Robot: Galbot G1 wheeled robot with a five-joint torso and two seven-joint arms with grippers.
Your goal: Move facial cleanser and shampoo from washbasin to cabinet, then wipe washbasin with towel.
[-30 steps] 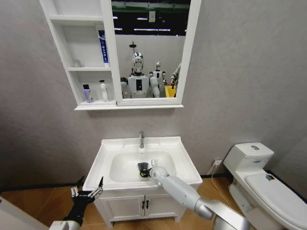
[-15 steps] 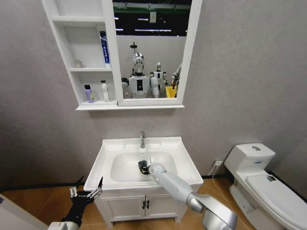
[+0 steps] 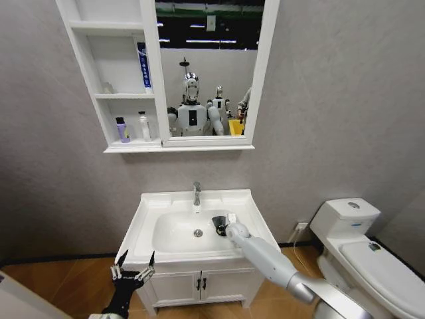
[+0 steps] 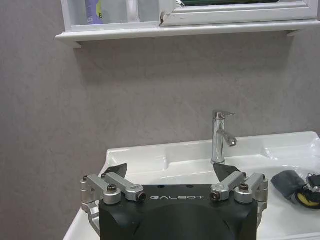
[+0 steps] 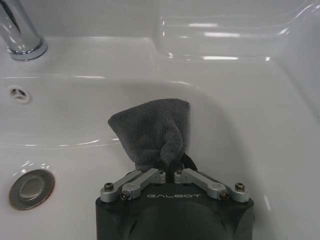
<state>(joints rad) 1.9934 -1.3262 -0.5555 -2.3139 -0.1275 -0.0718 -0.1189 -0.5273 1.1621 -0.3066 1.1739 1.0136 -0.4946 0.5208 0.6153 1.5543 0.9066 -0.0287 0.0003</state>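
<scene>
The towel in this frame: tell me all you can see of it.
The towel is a small dark grey cloth of plush, fuzzy fabric, bunched and creased rather than flat. The right tool is shut on its lower edge, so it fans out ahead of the fingers. It lies against the white inner wall of the washbasin bowl, on the right side, away from the drain.

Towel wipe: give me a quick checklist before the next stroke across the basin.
1. Right gripper shut on the towel: ok.
2. Towel touching the washbasin bowl, on the side away from the drain: ok.
3. Basin top free of bottles; purple bottle and white bottle on the cabinet bottom shelf: ok.
4. Tap clear of the wiping arm: ok.
5. Left gripper open, low by the basin's front left corner, apart from it: ok.
6. Whole bowl already wiped: cannot tell.
</scene>
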